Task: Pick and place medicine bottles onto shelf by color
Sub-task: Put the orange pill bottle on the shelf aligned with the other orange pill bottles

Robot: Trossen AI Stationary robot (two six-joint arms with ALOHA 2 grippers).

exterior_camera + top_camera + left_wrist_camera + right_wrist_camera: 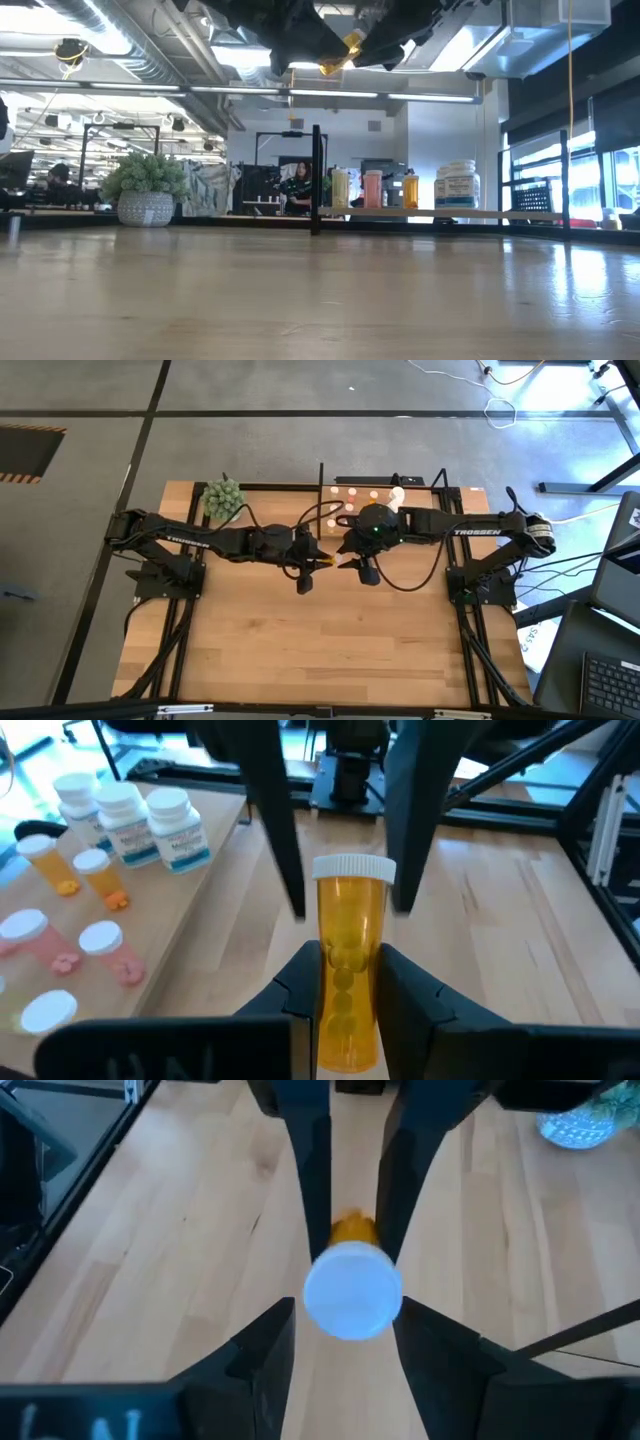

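Left gripper (345, 982) is clamped narrow on the body of an orange bottle (350, 960), white cap pointing away from it. Right gripper (352, 1320) has its jaws about half open, fingers flanking the white cap end of the same bottle; can't tell whether they touch it. Bottle is see-through amber with pills inside, held in the air over the table (300, 650) near its far edge, beside the shelf (340, 488). Other medicine bottles (130, 825) stand on the shelf.
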